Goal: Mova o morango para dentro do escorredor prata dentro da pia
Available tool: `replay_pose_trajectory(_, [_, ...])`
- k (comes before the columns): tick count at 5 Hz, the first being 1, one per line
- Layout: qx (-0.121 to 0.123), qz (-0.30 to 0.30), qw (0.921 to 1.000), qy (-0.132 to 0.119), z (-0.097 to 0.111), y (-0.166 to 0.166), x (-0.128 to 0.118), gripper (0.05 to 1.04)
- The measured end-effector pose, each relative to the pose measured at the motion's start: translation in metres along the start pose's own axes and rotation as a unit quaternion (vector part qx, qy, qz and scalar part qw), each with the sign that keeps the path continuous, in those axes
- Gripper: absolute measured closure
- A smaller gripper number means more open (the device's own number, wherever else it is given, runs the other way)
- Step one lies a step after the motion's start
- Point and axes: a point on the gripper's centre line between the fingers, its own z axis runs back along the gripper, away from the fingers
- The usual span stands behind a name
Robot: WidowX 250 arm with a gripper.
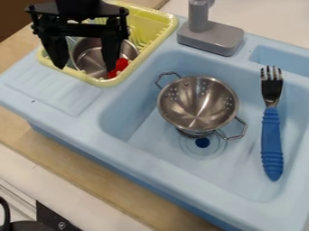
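The black gripper [86, 67] hangs over the yellow basket [166, 34] at upper left, fingers spread wide, gripping nothing. The red strawberry [122, 64] lies in the basket, beside one finger; the silver colander [198, 103] sits in the blue sink [241, 173].

The tool [86, 68] hangs over the basket [151, 46] holding the strawberry [122, 64].

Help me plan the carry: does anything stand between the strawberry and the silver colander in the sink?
Yes: the side of the yellow basket and then the edge of the sink lie between strawberry and colander.
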Motion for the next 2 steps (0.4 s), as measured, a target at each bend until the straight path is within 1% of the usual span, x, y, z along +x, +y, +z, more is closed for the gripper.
replay_pose_trajectory(1, [0.002, 0.002, 0.9999, 0.011, -0.0050, 0.0001, -0.0023, 0.085])
replay_pose_trajectory(2, [0.005, 0.046, 0.9989, 0.011, -0.0069, 0.0055, 0.0032, 0.085])
